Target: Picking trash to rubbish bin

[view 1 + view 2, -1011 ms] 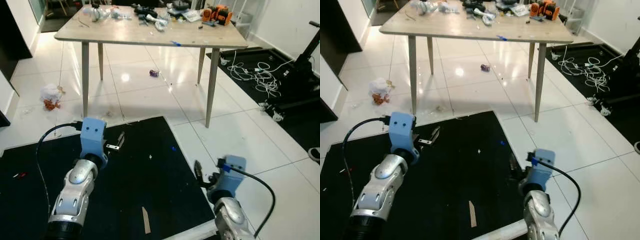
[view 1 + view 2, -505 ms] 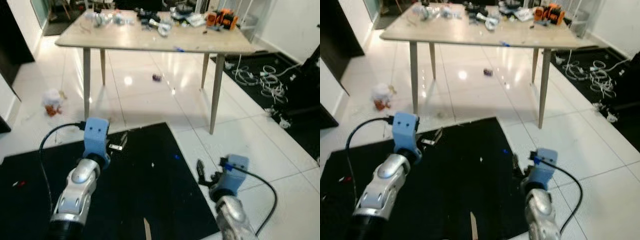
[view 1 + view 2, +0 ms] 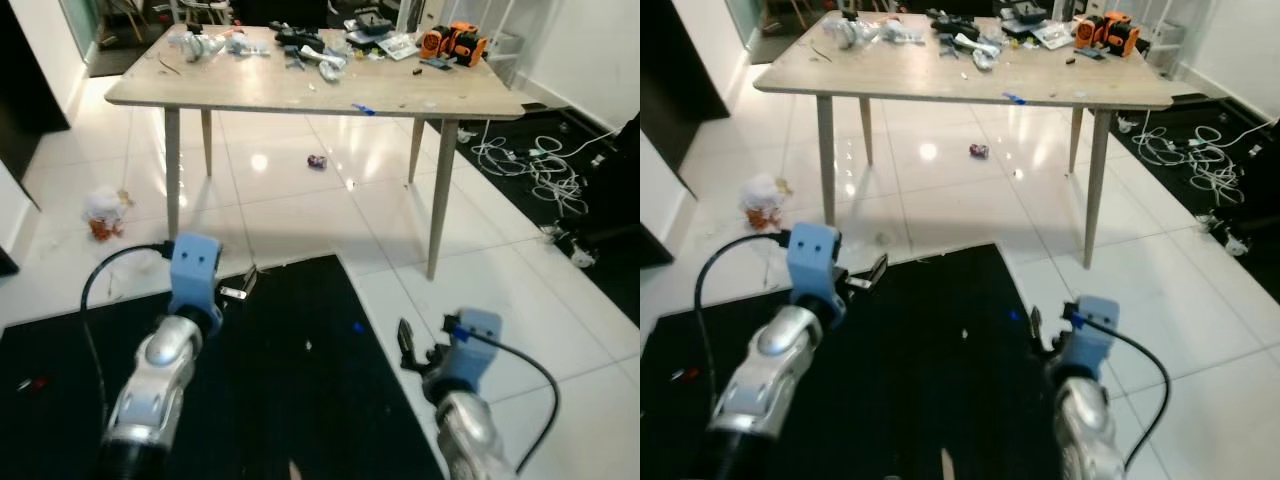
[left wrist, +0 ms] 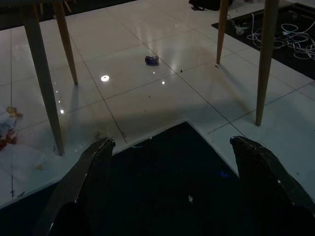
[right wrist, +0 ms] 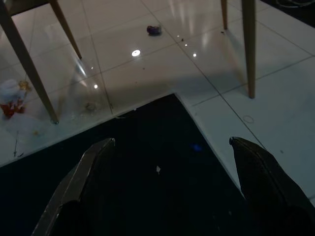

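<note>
Both the left gripper (image 3: 238, 287) and right gripper (image 3: 408, 345), fingers spread and empty, hover, the left over the black mat (image 3: 300, 380), the right just past its edge. Beyond, a small purple wrapper (image 3: 317, 161) lies under the wooden table (image 3: 300, 90), crumpled white trash (image 3: 101, 210) off left. Reaching under risks striking a table leg (image 3: 172, 170).

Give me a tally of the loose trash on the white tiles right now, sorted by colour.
Purple: 1, the small wrapper under the table.
White and orange: 1, the crumpled wad beside the table's left front leg.
Total: 2 pieces on the tiles.
</note>
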